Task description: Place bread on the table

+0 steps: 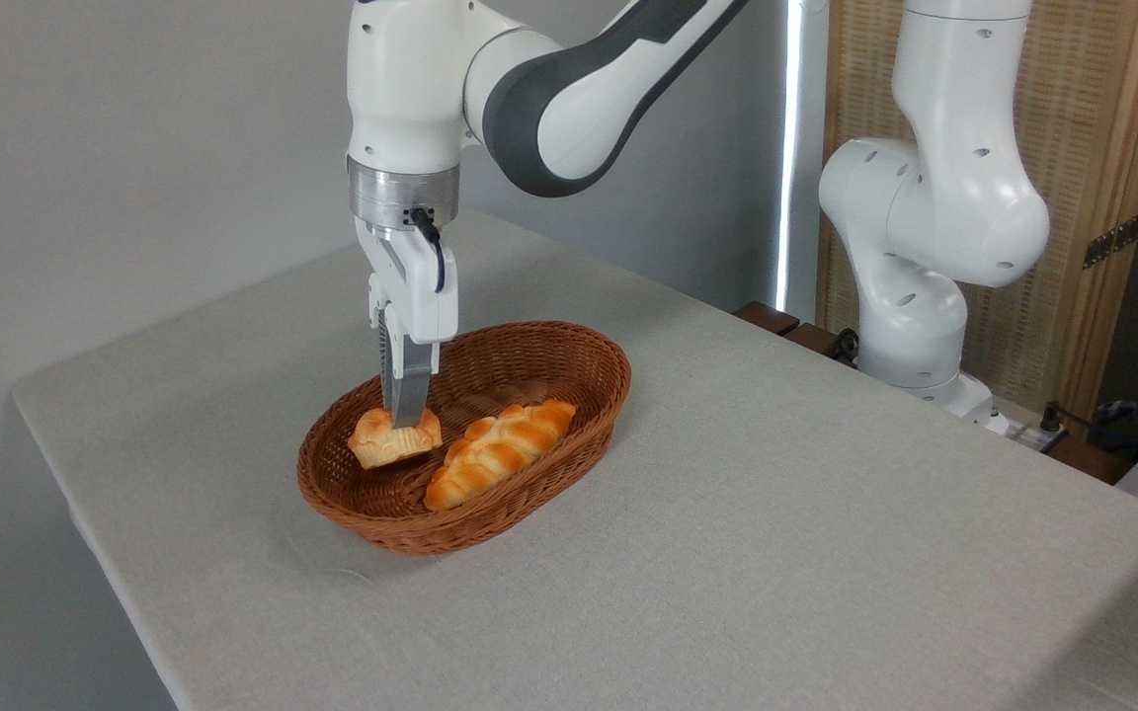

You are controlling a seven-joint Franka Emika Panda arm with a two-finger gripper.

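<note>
Oblique high view (1 camera), table (pixel 826 553)

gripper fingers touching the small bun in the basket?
Touching. The camera view shows the fingers running down into the top of the bun with no gap, over the basket.

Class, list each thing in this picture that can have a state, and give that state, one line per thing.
Gripper: pointing down, shut on the small bun.
Small bun: gripped, inside the basket at its left end.
Braided loaf: lying free in the basket, untouched.
Wicker basket: upright on the table, holding both breads.
Table: cloth-covered, carrying the basket.
</note>
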